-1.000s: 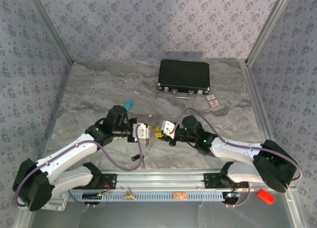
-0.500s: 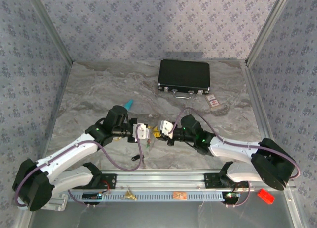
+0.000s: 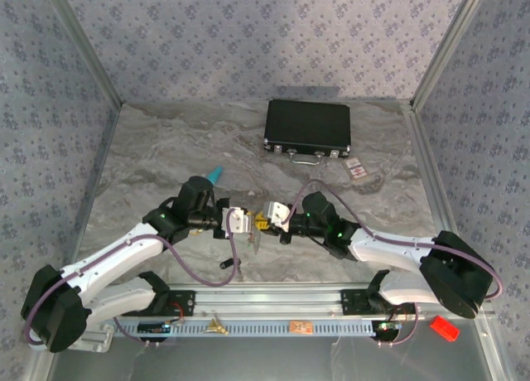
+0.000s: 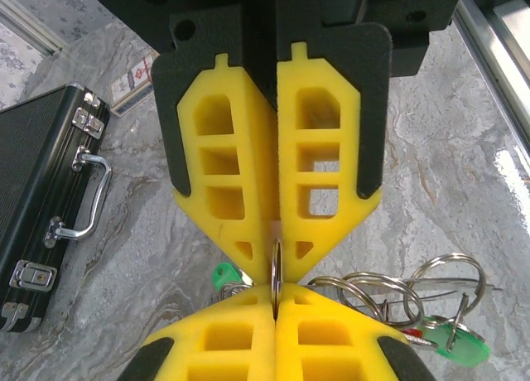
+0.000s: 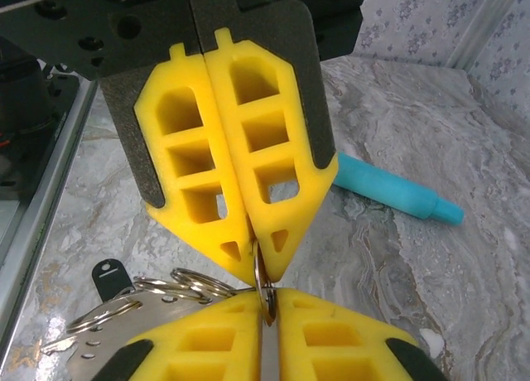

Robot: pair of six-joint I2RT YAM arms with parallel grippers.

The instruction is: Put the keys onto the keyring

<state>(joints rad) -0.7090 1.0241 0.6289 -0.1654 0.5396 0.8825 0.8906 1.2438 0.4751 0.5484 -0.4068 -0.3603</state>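
At the near edge, on the rail (image 3: 331, 323) in front of the arm bases, lies a small brass cluster. It is well apart from both tools, and a flat silver key already hangs with the rings at the grip.

Further in, above the counter (image 3: 166, 149), the two tools meet tip to tip. The left tool (image 4: 275, 302) is fully closed, and its yellow pads nip the thin silver keyring (image 4: 275, 269), which is seen edge-on. The right tool (image 4: 275, 248) faces it with its pads still slightly apart around the same wire from the other side. Loose rings (image 4: 373, 294) and a green tag (image 4: 460, 346) hang beside the grip, just over the counter.

This looks like a shared hold to steady or re-grip the ring before any more threading. To do it well:
- Keep one tool firm and let the other do any shifting, so the thin wire is not twisted between two fixed grips.
- Hold close to the ring's opening, with the dangling rings and tag clear of it.
- Free only one tool to fetch another key.

Beyond the tools lies a teal tube (image 5: 389, 190), and farthest back a black case (image 3: 307, 128).
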